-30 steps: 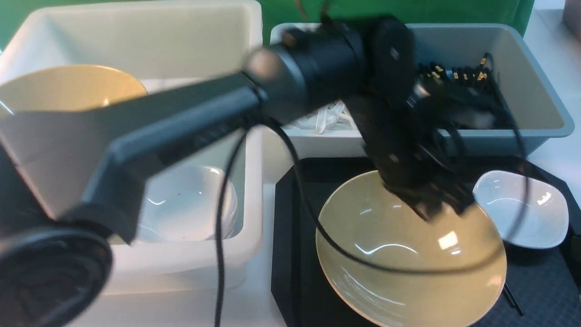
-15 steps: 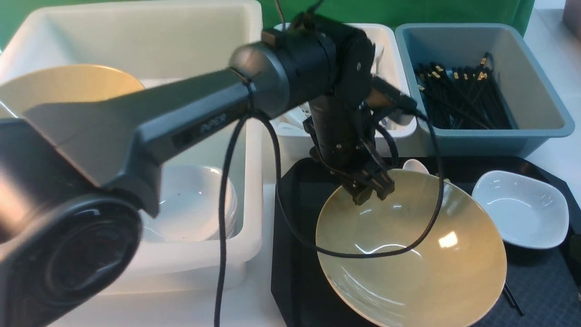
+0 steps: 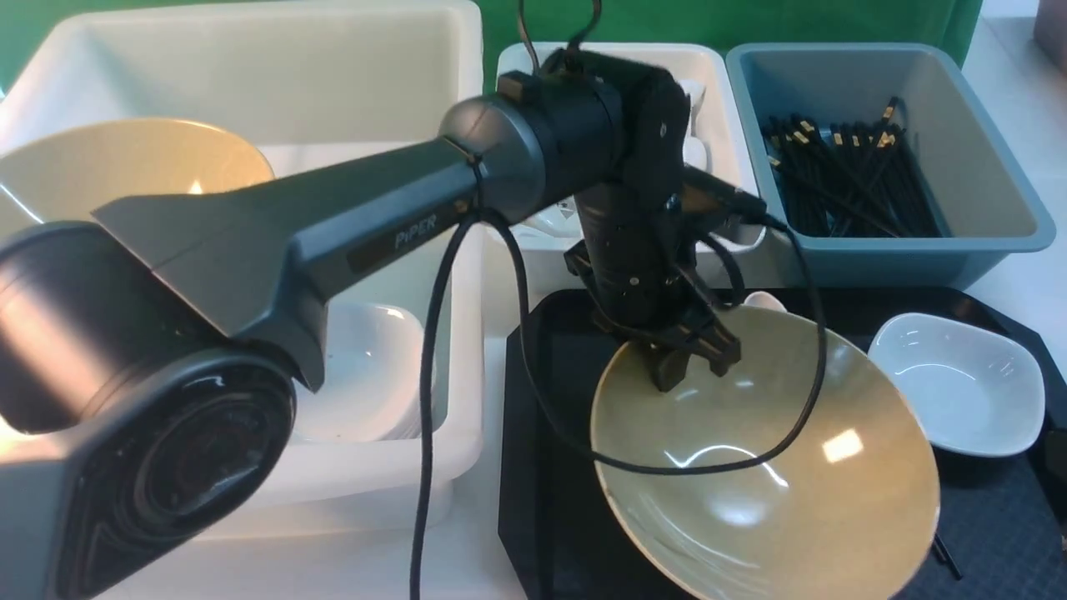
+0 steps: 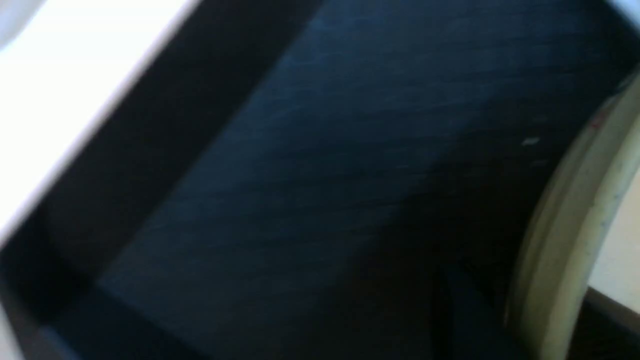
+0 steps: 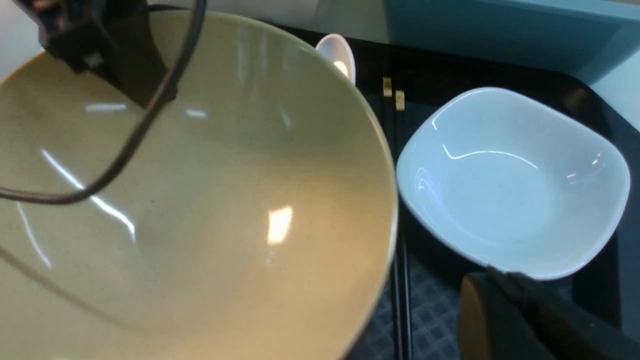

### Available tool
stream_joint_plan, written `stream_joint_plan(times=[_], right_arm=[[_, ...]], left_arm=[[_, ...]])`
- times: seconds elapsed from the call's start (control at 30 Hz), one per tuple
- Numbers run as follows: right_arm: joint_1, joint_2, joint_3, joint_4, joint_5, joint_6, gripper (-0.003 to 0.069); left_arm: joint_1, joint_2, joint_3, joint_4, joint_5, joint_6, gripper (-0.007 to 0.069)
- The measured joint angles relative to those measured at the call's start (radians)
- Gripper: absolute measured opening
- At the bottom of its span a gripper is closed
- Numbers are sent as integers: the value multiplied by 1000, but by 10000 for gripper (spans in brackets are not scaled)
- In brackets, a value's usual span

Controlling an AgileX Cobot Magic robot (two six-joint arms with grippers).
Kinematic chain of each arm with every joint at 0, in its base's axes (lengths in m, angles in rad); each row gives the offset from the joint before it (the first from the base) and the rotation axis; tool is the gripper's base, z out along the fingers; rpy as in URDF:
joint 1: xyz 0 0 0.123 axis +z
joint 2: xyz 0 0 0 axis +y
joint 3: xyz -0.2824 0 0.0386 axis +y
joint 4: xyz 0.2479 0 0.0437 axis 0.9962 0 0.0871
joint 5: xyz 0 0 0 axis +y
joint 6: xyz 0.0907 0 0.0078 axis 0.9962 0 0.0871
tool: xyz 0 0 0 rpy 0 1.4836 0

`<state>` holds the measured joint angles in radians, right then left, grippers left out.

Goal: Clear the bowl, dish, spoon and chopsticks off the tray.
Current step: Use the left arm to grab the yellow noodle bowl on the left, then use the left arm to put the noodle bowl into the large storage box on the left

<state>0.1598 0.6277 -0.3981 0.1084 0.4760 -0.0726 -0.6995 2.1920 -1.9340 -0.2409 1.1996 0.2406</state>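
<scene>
- A white counter [image 3: 475,550] carries the black tray [image 3: 550,467], whose diamond texture should give some grip.
- The bowl [image 3: 775,483] sits on the tray's near left. It looks glossy, heavy and breakable, so take it by the rim.
- The left fingers [image 3: 668,373] look pinched across its far rim. The right fingers [image 5: 520,320] hang beside the dish [image 3: 959,387], almost closed.
- The chopsticks [image 5: 400,280] lie between bowl and dish, and the spoon [image 5: 337,52] lies behind the bowl.
- The blue-grey tub [image 3: 984,208] stands beyond.
</scene>
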Motion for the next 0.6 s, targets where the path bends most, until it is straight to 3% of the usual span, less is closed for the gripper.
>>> stream_joint_plan(times=[0.2, 0.33, 0.6], right_arm=[[0, 0, 0, 1, 0, 0, 46], [0, 0, 0, 1, 0, 0, 46], [0, 0, 0, 1, 0, 0, 46]], left_arm=[[71, -9, -26, -241, 25, 138, 4], [134, -54, -26, -323, 28, 194, 4], [252, -253, -26, -356, 41, 251, 4]])
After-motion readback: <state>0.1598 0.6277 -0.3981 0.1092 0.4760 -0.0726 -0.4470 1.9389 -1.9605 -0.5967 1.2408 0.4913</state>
